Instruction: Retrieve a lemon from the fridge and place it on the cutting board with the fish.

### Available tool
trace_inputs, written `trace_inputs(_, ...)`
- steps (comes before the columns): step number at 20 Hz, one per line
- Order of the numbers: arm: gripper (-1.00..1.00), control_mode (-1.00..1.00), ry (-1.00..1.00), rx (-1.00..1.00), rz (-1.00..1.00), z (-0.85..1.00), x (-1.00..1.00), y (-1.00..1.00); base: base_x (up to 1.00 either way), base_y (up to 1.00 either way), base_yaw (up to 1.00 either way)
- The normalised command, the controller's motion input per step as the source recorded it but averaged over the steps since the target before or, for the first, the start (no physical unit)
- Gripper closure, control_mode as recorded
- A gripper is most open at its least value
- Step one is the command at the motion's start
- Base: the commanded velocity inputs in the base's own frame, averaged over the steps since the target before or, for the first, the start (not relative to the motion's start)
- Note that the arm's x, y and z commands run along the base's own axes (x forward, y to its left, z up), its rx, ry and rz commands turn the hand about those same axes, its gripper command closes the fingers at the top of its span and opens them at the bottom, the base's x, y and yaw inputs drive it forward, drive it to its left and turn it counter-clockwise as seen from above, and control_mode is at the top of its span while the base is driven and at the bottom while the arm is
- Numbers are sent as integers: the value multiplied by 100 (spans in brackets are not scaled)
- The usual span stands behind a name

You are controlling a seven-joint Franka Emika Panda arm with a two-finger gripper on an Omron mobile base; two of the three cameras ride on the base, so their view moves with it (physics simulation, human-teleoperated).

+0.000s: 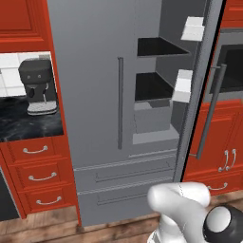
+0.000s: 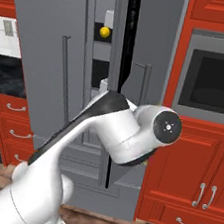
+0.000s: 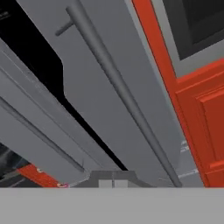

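Your claw point(image 3: 113, 178) is sitting clenched shut on nothing, pointing along the open fridge door's bar handle point(image 3: 118, 87). You are working the retrieval step: the fridge point(image 1: 95, 71) is standing with its right door swung out, and the lemon point(image 2: 104, 31) is resting on an upper shelf inside. Next, by my judgement, you are needing to open the jaws and reach up through the gap toward it.
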Motion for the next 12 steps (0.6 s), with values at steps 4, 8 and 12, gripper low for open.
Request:
trace_inputs(4,100,-100,15,-40,-15,40,-41,100,0,0,0)
trace_inputs(8,100,-100,51,-55,-15,0,0,100,0,0,0)
trace_inputs(12,100,-100,61,-66,-4,-1,4,100,0,0,0)
